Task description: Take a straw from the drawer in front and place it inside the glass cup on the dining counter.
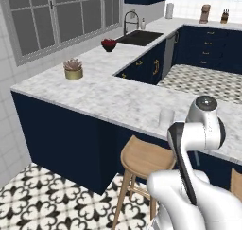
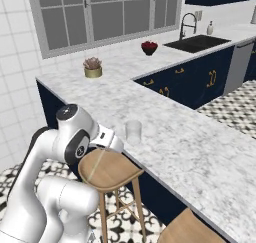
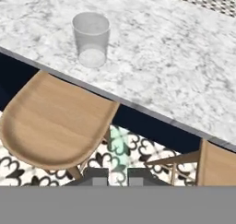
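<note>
Hand view: gripper (image 3: 118, 179) low over the stool (image 3: 55, 124), jaws shut on a pale green straw (image 3: 120, 150).
Cup: glass cup (image 3: 91, 38) upright on dining counter (image 3: 184, 71), near its edge, empty.
Done: straw looks fetched, judging by grip.
Left: lift straw over cup, drop in.
</note>
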